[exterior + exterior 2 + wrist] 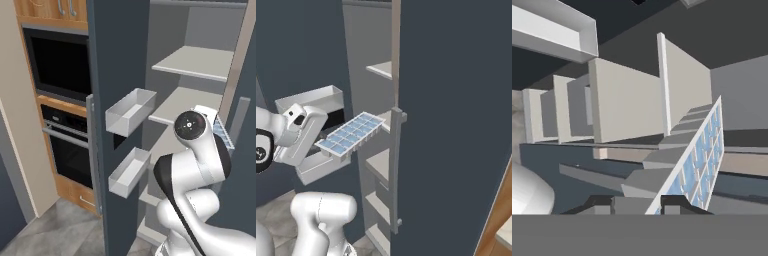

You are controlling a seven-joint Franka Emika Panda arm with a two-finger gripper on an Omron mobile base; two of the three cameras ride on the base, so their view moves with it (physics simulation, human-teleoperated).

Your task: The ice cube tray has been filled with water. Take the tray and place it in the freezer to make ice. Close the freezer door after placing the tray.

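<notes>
The ice cube tray is a narrow white tray whose cells hold pale blue water. My gripper is shut on its near end and holds it in the air, slightly tilted, in front of the freezer's pale grey shelves. In the hand view the tray runs away from my gripper toward the shelves. In the left base view a corner of the tray shows behind my arm. The freezer door stands wide open, with white bins on its inside.
The plain slate-blue door with its silver handle stands close on the tray's right. A black microwave and black oven sit in wooden cabinets left of the open door. The door's lower bin juts toward my arm.
</notes>
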